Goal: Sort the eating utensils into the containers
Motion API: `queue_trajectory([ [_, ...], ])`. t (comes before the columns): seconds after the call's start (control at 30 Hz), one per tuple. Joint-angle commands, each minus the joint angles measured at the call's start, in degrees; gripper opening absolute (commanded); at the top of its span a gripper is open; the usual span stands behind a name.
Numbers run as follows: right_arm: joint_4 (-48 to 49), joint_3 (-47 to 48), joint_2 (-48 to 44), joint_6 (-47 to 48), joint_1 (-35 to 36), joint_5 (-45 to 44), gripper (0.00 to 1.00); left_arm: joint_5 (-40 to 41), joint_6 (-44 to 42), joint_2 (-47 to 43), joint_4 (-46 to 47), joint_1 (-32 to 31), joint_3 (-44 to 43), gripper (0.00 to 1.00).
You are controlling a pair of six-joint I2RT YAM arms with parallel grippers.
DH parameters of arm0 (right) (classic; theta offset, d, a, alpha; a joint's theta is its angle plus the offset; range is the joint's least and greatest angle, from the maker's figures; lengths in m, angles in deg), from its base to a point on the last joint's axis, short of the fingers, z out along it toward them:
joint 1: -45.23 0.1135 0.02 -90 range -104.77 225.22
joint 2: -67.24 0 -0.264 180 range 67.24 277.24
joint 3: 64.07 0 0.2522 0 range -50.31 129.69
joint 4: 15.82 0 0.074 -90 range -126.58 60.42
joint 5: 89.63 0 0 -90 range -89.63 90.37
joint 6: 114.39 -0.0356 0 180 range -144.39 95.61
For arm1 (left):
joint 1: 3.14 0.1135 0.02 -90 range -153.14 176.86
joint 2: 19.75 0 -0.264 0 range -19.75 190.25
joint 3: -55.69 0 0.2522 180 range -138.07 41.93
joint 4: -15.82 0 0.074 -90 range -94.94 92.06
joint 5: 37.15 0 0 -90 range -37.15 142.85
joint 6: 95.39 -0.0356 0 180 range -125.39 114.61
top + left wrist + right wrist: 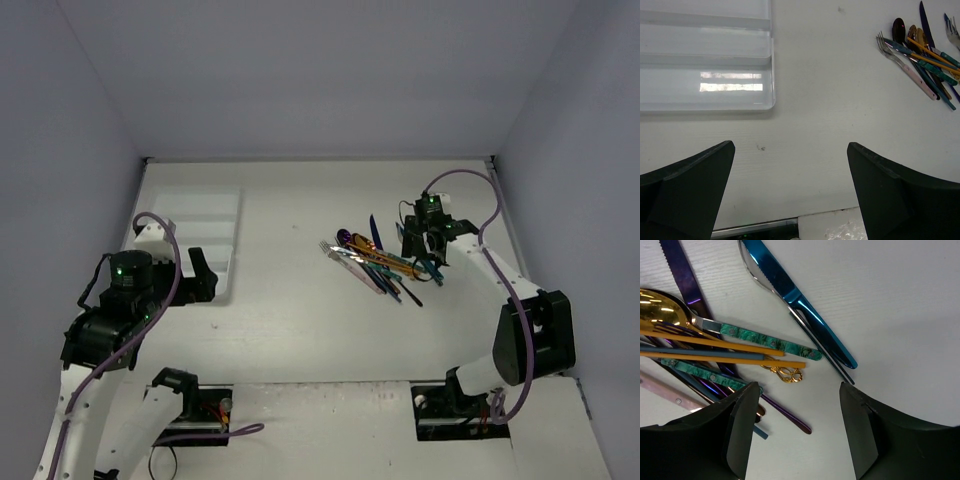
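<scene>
We find the left fingers [720, 160] wide and empty, facing the white tray [205, 215] at the tabletop's [300, 320] far-left corner; the right fingers [852, 405] stand partly apart above the utensil pile [378, 262]. They grip nothing.

The left arm [100, 335] and the right arm [515, 330] are built of glossy white plastic link shells joined by boxy black joint housings. A slim lilac cable [172, 252] loops along the left arm, and a second lilac cable [470, 175] along the right. A small green light [119, 268] glows on each black wrist block. The left gripper [790, 150] and the right gripper [800, 390] carry matte black, wedge-shaped fingers [685, 190].
</scene>
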Motion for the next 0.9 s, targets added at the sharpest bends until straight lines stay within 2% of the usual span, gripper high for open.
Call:
queue_trajectory([
  [0.0, 4.66, 1.73, 3.52, 0.69, -1.09, -1.79, 0.62, -1.60, 1.55, -0.81, 1.37, -0.59, -2.84, 0.96],
  [0.17, 9.60, 0.26, 6.71, 2.28, -3.79, 0.71, 0.56, -2.30, 3.21, -0.43, 1.30, -1.16, -3.15, 0.96],
  [0.43, 12.45, 2.01, 11.71, 6.53, -4.18, 2.58, 0.46, -3.68, 4.20, 0.06, 1.21, -1.63, -2.91, 0.96],
  [0.73, 13.85, 1.53, 16.22, 7.87, -4.10, 4.61, 0.43, -4.36, 4.79, -0.53, 1.22, -1.63, -1.79, 0.96],
  [0.87, 14.41, 1.21, 18.09, 8.38, -4.05, 5.27, 0.36, -4.34, 4.90, -0.96, 1.21, -1.64, -1.21, 0.96],
])
